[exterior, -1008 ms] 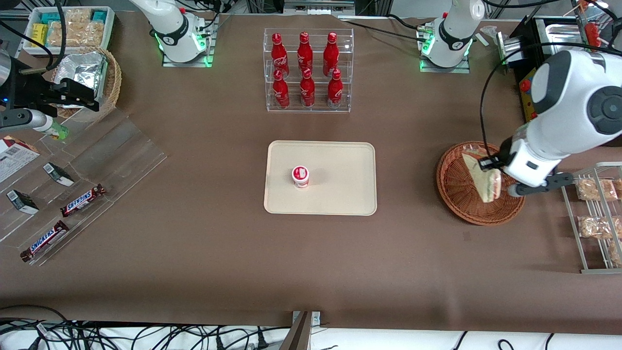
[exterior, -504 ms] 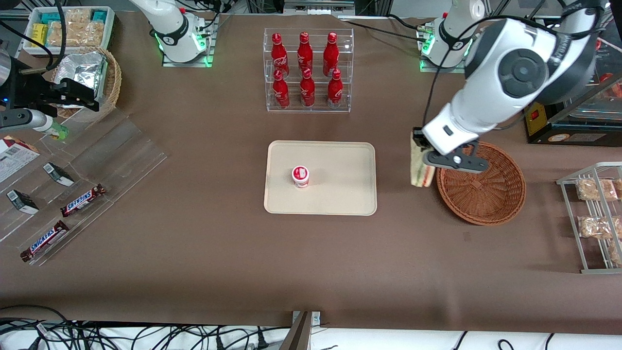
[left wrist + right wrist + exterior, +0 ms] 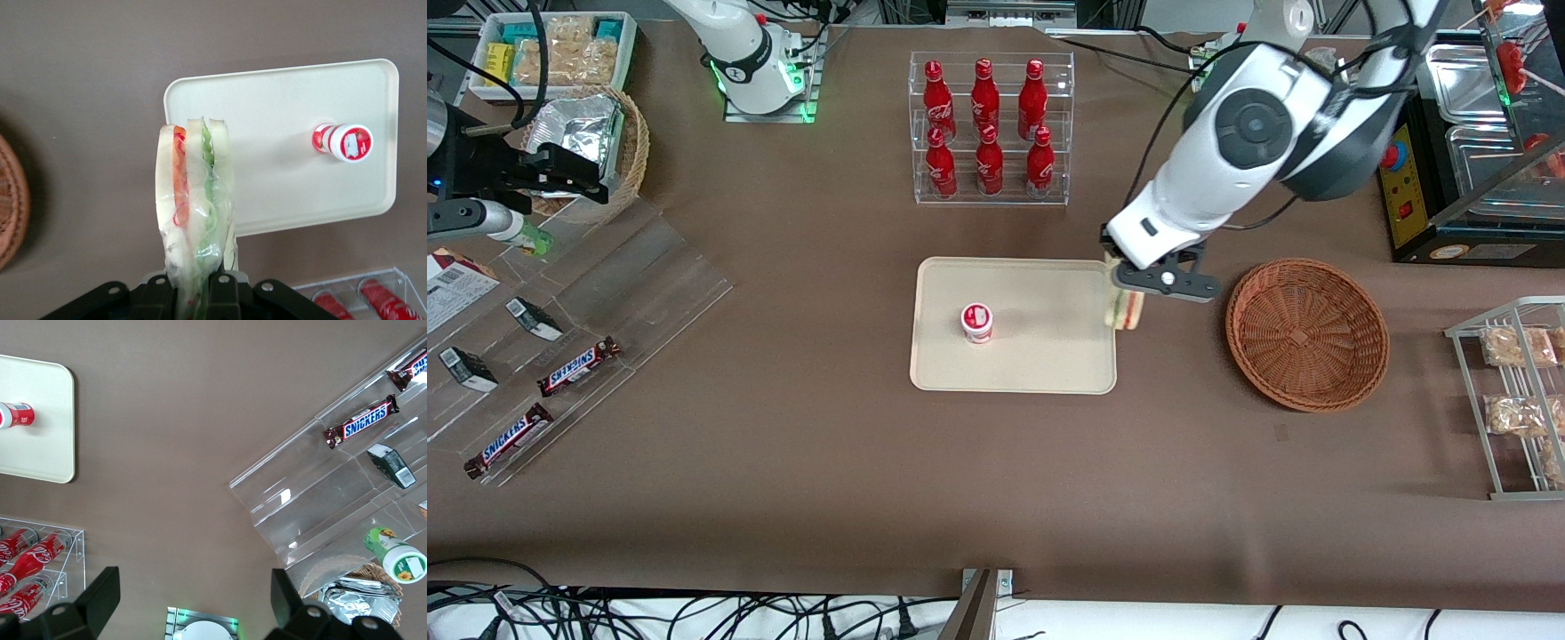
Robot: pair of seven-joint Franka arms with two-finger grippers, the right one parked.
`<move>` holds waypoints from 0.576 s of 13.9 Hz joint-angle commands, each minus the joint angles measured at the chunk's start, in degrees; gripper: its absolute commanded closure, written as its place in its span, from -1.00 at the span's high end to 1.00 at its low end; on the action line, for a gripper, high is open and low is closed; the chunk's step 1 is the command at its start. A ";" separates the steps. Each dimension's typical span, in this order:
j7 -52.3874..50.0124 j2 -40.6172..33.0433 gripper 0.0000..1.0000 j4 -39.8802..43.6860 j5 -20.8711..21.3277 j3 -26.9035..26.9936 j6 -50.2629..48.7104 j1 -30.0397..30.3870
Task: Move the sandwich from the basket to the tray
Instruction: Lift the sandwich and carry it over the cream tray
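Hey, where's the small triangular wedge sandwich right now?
In the front view, the wedge sandwich hangs in the left gripper above the cream-beige plastic tray's edge nearest the reddish-brown wicker basket.

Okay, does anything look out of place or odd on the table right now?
Nothing stands out. The gripper holds the sandwich upright over the tray's edge, the small red-and-white cup stands upright on the tray, and the basket sits empty.

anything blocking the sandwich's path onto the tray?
Nothing visible. The claw holds the sandwich above the tray edge nearest the basket. The only item on the tray is a small red-and-white cup, with bare surface between.
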 commanded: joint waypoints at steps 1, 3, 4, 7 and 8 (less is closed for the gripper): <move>-6.65 4.21 -1.00 -1.16 5.57 -0.10 4.39 -3.26; -12.79 7.73 -1.00 -1.16 9.96 -0.19 7.11 -5.37; -15.09 9.57 -1.00 -1.16 12.34 -0.19 7.91 -6.34; -17.92 13.62 -1.00 -1.16 16.83 -0.10 10.89 -7.66; -17.92 14.59 -1.00 -1.07 18.06 -0.02 11.60 -8.10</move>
